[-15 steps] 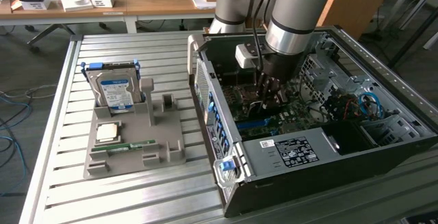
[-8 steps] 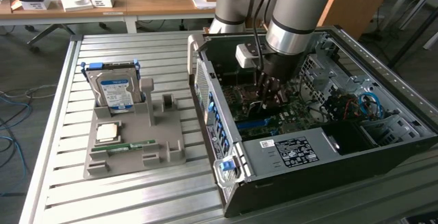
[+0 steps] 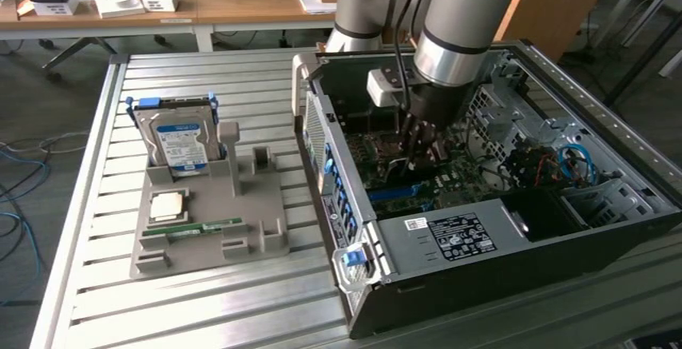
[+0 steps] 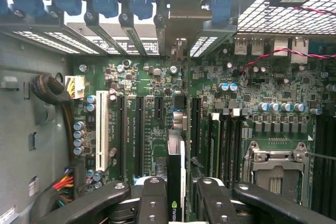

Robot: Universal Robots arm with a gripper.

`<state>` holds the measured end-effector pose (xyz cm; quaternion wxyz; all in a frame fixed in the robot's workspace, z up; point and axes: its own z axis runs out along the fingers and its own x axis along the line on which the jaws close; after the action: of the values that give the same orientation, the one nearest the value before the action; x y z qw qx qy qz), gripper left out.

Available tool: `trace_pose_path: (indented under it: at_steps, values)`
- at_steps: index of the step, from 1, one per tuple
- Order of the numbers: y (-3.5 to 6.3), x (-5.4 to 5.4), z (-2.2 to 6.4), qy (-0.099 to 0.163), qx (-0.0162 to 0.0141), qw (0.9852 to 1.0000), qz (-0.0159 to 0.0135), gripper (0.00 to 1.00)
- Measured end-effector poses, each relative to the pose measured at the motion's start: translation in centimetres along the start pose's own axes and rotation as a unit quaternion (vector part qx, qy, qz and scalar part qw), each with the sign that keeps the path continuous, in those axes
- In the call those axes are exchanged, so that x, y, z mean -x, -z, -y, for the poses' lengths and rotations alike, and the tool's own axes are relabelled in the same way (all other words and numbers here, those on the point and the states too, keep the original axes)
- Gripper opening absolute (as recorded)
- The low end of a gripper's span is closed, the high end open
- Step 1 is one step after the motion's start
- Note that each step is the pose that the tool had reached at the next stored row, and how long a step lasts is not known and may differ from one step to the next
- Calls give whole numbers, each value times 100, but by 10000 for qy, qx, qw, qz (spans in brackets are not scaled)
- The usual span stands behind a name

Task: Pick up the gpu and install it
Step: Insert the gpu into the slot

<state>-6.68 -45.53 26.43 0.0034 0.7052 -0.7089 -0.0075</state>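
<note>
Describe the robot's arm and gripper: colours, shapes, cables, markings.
The arm is a thick silver-grey tube with a black ring and a pale blue joint cap. A small white box sits at the wrist, and a thin black cable runs up beside the arm. The gripper is black, built of jointed link bars studded with round silver pins. No markings on it are readable.

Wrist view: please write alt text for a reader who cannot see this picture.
The gripper holds the gpu edge-on between its fingers, over the green motherboard inside an open computer case. The card runs parallel to a white expansion slot and points toward the rear slot openings.
</note>
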Motion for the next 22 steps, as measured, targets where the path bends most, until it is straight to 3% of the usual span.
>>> trace_pose_path:
  at_steps: [22]
  values:
    - [-29, 0, 0, 0, 1, 10000, -1, 27]
